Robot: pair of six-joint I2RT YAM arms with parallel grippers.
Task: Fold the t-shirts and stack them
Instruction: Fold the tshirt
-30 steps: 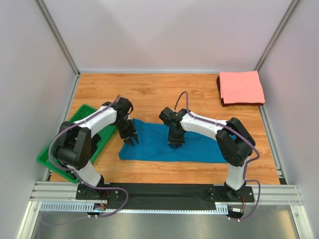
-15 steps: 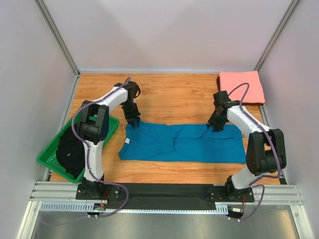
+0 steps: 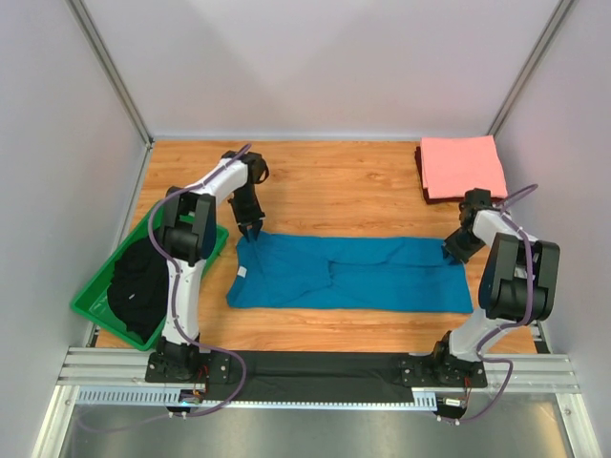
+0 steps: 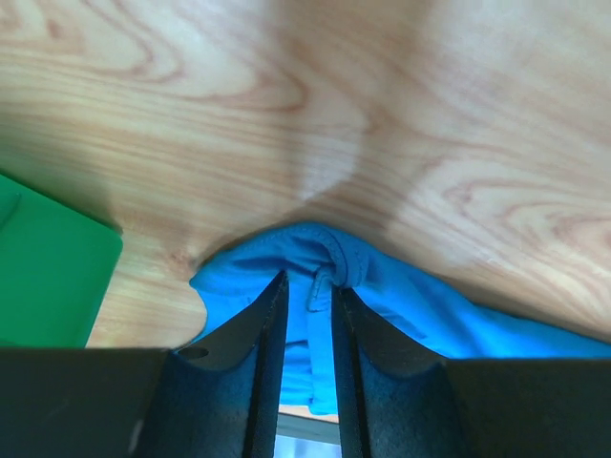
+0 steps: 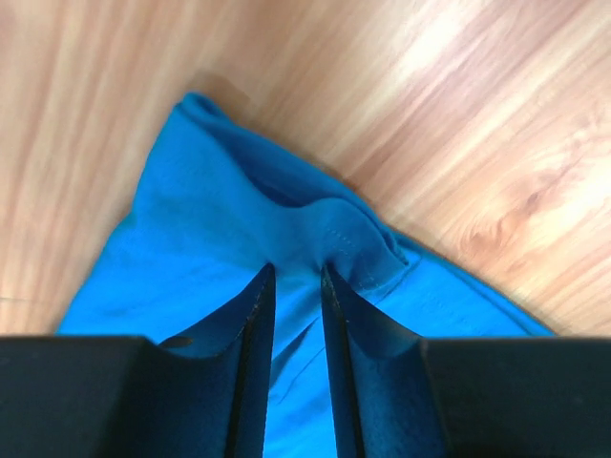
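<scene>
Pulled wider than before, the teal-blue t-shirt [image 3: 353, 275] is lying across mid-frame. The wrist views are showing left gripper [image 4: 308, 286] and right gripper [image 5: 297, 272] each clamping its cloth edge.

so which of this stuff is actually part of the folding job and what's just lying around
Job in hand:
- teal-blue t-shirt, stretched out
- salmon-pink t-shirt, already folded

Lying about:
- green tray
- black cloth in it
</scene>
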